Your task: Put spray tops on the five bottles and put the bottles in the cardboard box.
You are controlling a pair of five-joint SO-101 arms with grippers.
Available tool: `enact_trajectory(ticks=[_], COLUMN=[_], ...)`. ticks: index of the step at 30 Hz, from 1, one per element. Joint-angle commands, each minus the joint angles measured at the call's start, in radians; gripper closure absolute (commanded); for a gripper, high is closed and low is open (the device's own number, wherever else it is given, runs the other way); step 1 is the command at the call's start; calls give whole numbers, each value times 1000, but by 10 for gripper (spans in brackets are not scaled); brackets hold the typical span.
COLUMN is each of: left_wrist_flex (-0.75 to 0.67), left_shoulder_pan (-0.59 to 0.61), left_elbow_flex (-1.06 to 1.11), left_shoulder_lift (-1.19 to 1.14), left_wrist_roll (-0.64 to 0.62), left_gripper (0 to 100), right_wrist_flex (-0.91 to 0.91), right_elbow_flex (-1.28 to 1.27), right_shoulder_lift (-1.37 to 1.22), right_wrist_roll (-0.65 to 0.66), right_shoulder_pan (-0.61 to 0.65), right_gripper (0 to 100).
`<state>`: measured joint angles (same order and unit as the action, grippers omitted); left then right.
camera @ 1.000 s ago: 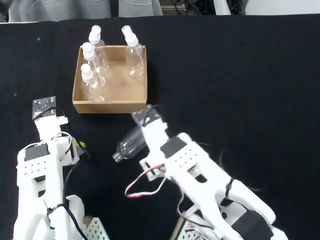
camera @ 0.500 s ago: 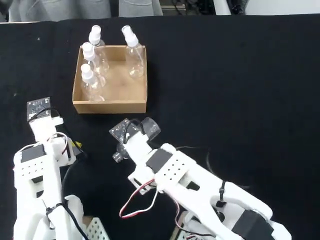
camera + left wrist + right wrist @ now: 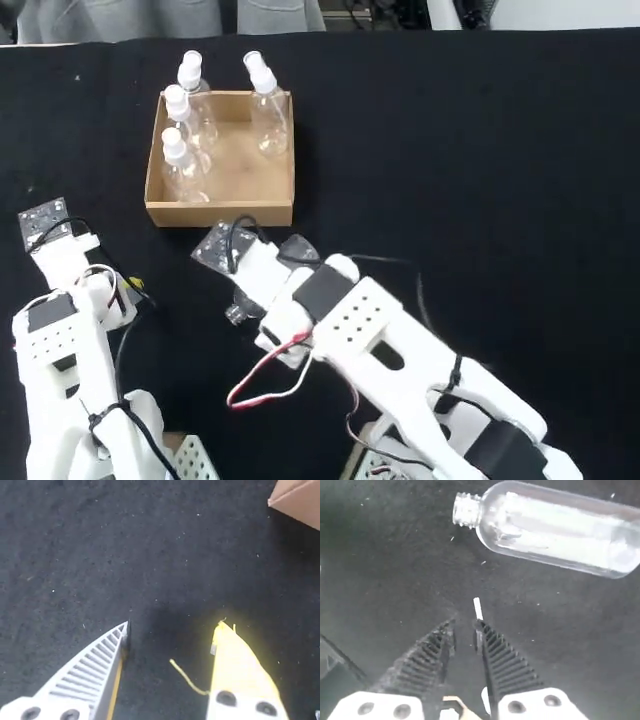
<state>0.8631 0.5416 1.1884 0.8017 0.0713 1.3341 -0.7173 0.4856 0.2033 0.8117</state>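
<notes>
High view: the cardboard box (image 3: 220, 215) is seen on the black desk (image 3: 480, 150) with four capped bottles (image 3: 268, 115) standing upright in it, their spray tops fitted. Just in front of the box, the fifth bottle (image 3: 238, 310) lies on its side, largely covered by the right arm (image 3: 350, 320). The left arm (image 3: 60, 330) is held well to the side, apart from the bottle.

Left wrist view: the left end effector (image 3: 172, 627) is spread wide and holds nothing. Bare desk lies beneath it, with a corner of the box farther off.

Right wrist view: the right end effector (image 3: 465, 625) is drawn to a narrow gap with nothing held. The fifth bottle lies beyond the fingertips, apart from them, its threaded neck bare. A small white sliver (image 3: 477, 608) lies on the desk between.

The capping of the last bottle is judged to be the step in hand. For the next move, the gap would have to be widened and the bottle's body gripped, so that a top can be fitted. Where that top lies cannot be told.
</notes>
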Motion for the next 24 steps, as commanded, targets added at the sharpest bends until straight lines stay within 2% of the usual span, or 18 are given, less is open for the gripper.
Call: enact_trajectory(ticks=[1, 8, 12, 14, 18, 20, 24], left_wrist_flex=[-14, -15, -15, -17, -31, -37, -37], left_shoulder_pan=[12, 38, 65, 79, 88, 102, 117], left_elbow_flex=[-45, -47, -58, -58, -56, -56, -58], left_shoulder_lift=[28, 28, 28, 28, 28, 28, 28], left_wrist_roll=[-9, -11, -60, -63, -64, -64, -66], left_gripper=[755, 755, 755, 755, 755, 755, 755], right_wrist_flex=[29, 29, 23, 31, 31, 29, 31], right_elbow_flex=[88, 88, 94, 116, 148, 159, 159], right_shoulder_lift=[-10, -10, -10, -12, -12, -13, -13], right_wrist_roll=[166, 358, 445, 479, 491, 497, 615], right_shoulder_pan=[-34, -34, -34, -38, -78, -101, -110], right_gripper=[977, 973, 968, 920, 760, 730, 729])
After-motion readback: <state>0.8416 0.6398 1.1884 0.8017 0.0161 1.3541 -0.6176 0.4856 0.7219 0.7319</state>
